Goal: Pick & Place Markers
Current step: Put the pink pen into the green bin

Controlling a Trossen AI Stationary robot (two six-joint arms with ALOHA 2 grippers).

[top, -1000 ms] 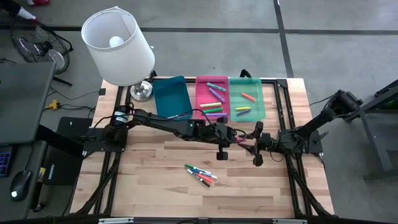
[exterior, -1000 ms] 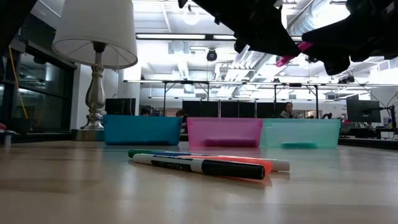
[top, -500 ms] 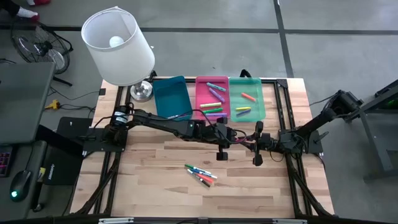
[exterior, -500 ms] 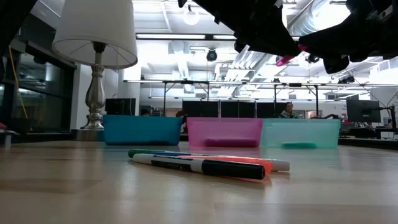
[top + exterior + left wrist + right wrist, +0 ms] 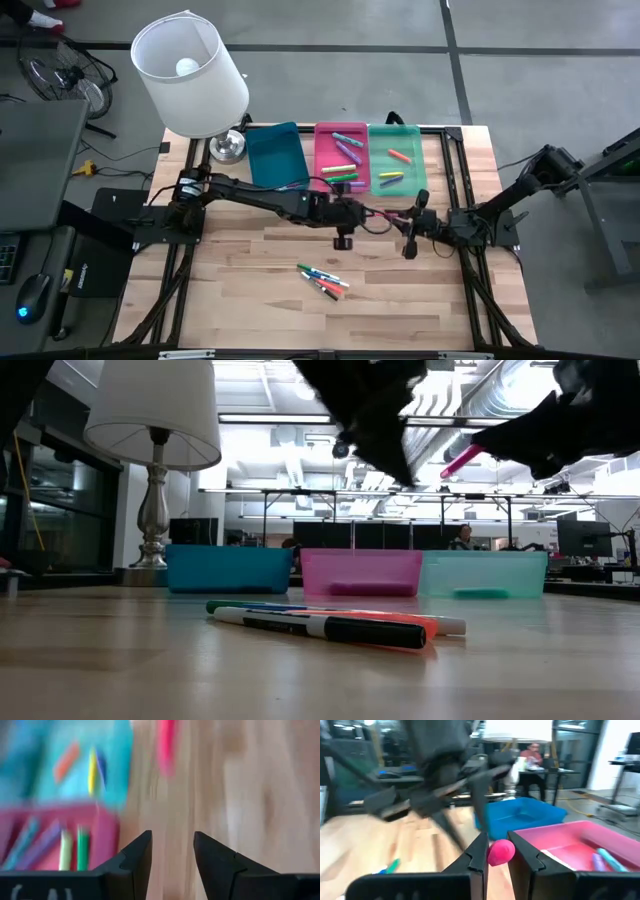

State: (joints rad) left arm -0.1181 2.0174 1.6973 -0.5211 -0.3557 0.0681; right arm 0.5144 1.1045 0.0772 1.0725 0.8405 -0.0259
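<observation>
three trays [image 5: 341, 150] behind both claws; lamp [image 5: 190, 75] at table's corner.

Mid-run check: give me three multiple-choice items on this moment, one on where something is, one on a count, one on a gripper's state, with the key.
1. Where is the pink marker?
A. In the blue tray
B. Between the right gripper's fingers, above the table
C. Flat on the wood

2. How many trays stand in the row at the table's far edge?
A. Two
B. Three
C. Four

3. How does the left gripper stand?
A. Open and empty
B. Shut on a green marker
C. Shut on the lamp

Key: 1 B, the right gripper is clamped on it in its wrist view. 2 B, a blue tray, a pink tray and a green tray show from above. 3 A, its wrist view shows only wood between its fingers.
</observation>
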